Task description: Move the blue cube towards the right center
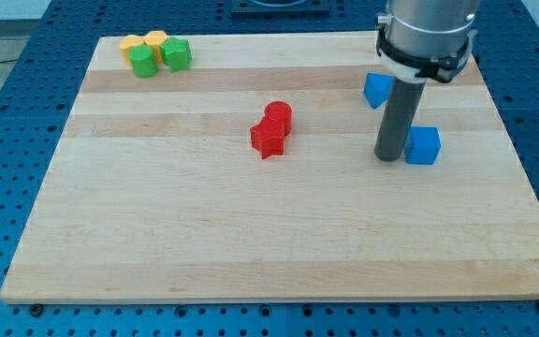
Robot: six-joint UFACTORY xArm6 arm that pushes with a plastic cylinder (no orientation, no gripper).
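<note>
Already the blue cube (423,145) sits on the worktop's (251,243) three o'clock side, but some pushing seems left. My tip (388,157), a bare rod end effector with nothing to open or hold, stands just beside the cube at its nine o'clock. Another blue block (376,90) lies at the tip's twelve o'clock.

My tip (390,157) touches the blue cube (424,145) at its 9 o'clock; another blue block (376,90) crowds 12 o'clock; worktop (251,243) toward 3 lies open.
</note>
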